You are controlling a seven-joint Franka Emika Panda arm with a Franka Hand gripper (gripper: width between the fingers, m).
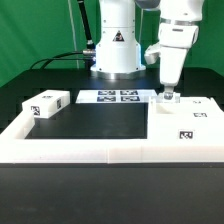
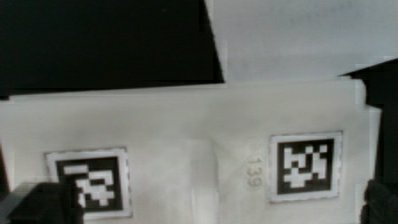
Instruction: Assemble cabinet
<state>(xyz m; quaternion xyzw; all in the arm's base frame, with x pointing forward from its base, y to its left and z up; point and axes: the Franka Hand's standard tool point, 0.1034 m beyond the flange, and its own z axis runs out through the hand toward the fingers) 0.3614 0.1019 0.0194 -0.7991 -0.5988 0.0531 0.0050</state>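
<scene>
Exterior view: fingers (image 1: 168, 92) down at cabinet (image 1: 200, 120) top; whether gripping, cannot tell.

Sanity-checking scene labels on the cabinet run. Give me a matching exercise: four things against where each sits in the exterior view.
Things:
1. white block
2. marker board
3. flat white panel
4. gripper

Places:
A. exterior view's right, lying flat
B. middle, between block and panel
C. low over the panel's far edge
D. exterior view's left, standing alone

Pairs: 1-D, 2-B, 3-A, 4-C.
</scene>
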